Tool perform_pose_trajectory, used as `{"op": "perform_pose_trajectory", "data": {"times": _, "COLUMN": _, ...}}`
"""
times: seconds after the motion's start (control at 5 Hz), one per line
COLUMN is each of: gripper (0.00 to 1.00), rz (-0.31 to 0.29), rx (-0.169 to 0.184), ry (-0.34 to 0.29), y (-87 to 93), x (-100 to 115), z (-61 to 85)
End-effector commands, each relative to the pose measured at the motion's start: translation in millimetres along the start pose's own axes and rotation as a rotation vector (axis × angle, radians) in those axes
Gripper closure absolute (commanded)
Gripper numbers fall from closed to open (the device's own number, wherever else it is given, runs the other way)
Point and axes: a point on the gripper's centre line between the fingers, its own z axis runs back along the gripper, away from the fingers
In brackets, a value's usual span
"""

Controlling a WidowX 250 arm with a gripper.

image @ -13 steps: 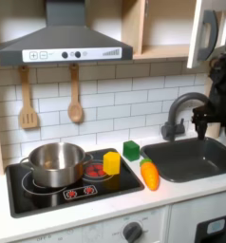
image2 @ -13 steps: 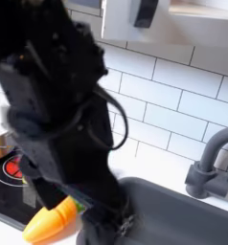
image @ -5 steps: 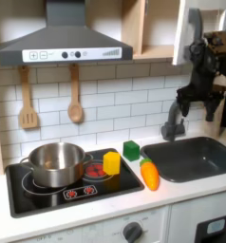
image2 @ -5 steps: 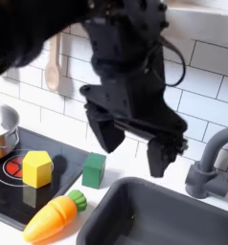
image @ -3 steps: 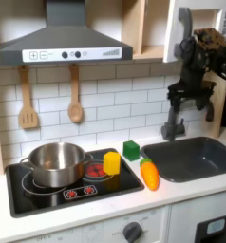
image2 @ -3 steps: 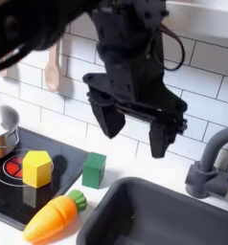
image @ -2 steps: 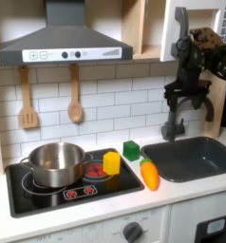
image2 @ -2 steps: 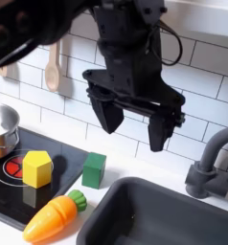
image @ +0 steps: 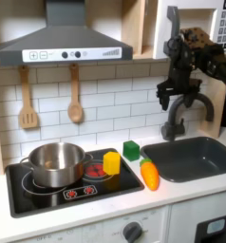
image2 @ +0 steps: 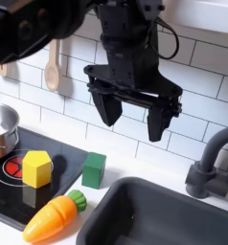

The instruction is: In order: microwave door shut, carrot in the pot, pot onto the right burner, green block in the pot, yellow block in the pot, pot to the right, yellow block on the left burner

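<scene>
Nearest the front of the counter in both exterior views lies the carrot (image: 149,175) (image2: 52,217), on its side between the cooktop (image: 48,198) and the sink (image: 196,158) (image2: 173,214). Just behind it the green block (image: 131,150) (image2: 94,169) stands on the white counter, and the yellow block (image: 111,162) (image2: 36,168) sits on the cooktop's edge beside the right burner (image: 94,171) (image2: 12,168). The pot (image: 55,163) (image2: 0,130) rests over the left burner, hiding most of it. Above the sink's back-left corner the gripper (image: 184,101) (image2: 131,118) hangs in the air with its fingers (image2: 158,119) spread wide, holding nothing, well above the blocks. Behind it is the grey faucet (image2: 213,162) against the tiled wall, where two wooden utensils (image: 28,98) hang under the hood (image: 62,40). At the top of the first exterior view's right, the microwave door (image: 171,28) appears to stand ajar, though it is partly behind the arm.
</scene>
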Motion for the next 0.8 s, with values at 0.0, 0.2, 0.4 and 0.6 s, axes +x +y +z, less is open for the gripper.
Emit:
{"op": "perform_pose_trajectory", "data": {"times": 0.0, "gripper": 0.0, "rz": 0.041, "rx": 0.011, "ry": -0.001, "y": 12.9, "x": 23.5, "z": -6.0}}
{"op": "perform_pose_trajectory", "data": {"times": 0.2, "gripper": 0.0, "rz": 0.049, "rx": 0.007, "ry": 0.006, "y": 14.0, "x": 33.5, "z": -10.0}}
{"op": "perform_pose_trajectory", "data": {"times": 0.4, "gripper": 0.0, "rz": 0.061, "rx": 0.009, "ry": 0.01, "y": 16.0, "x": 41.8, "z": -13.6}}
{"op": "perform_pose_trajectory", "data": {"times": 0.6, "gripper": 0.0, "rz": 0.07, "rx": 0.013, "ry": 0.018, "y": 17.5, "x": 46.6, "z": -16.5}}
